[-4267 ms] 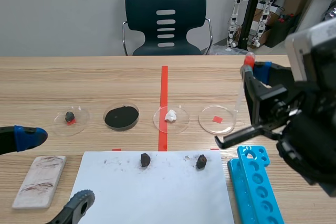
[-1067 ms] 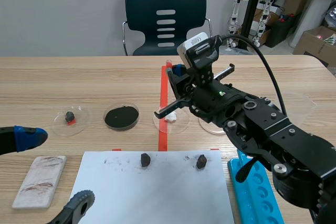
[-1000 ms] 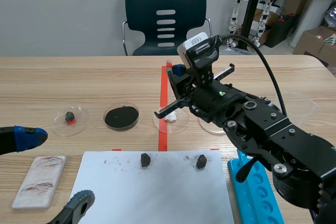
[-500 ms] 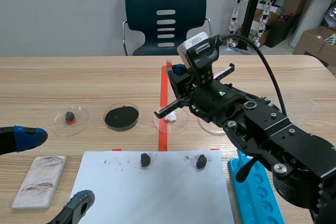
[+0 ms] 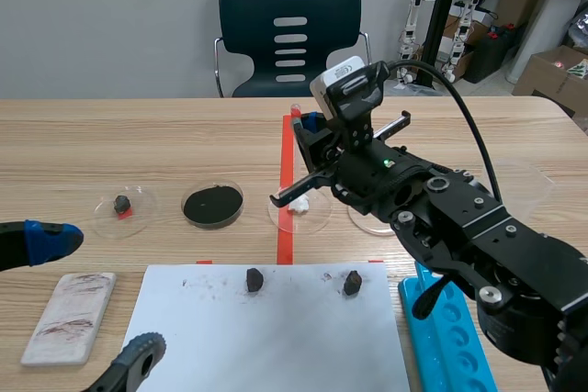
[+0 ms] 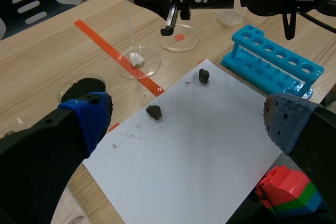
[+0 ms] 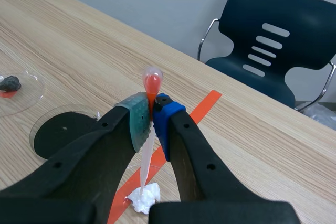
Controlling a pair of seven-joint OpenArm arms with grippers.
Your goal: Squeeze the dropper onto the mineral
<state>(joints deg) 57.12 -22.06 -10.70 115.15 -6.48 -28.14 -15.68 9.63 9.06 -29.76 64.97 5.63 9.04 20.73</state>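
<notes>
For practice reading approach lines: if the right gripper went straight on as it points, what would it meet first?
Probably nothing on the table, as it points roughly level; the white mineral in the clear dish is below, at the tip of the dropper the right gripper holds; depth unclear.

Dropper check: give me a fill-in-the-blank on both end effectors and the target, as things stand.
The right end effector is ____ on the dropper.
The dropper's tip points down at the ____ mineral in a clear dish.
The left end effector stands ____, holding nothing.
Missing words: shut; white; open.
</notes>
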